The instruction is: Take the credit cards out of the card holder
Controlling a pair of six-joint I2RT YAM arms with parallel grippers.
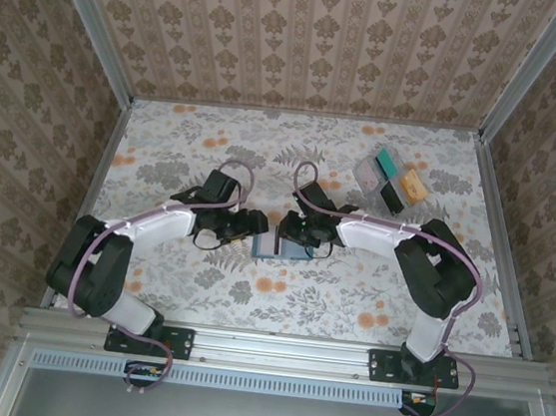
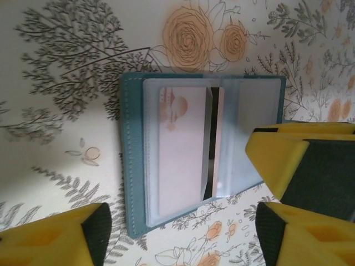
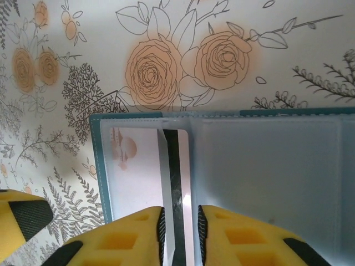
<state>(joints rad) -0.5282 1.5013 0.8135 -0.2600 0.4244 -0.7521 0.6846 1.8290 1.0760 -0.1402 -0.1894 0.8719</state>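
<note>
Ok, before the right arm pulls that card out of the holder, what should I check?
1. The credit card between the pads of the right gripper: not ok, it lies flat in the holder below them.
2. Pads clamped firmly on it: not ok; whether the jaws are still closing, cannot tell.
3. The left gripper pinning the card holder: not ok, jaws open, gripping nothing.
4. The pale card lying flat in its sleeve: ok.
5. The loose cards well away from the work: ok.

card holder (image 1: pixel 283 252): mostly covered, top external | credit card (image 3: pixel 178 166): lower end hidden below right tool (image 3: pixel 179 230) fingers, cut by edge
</note>
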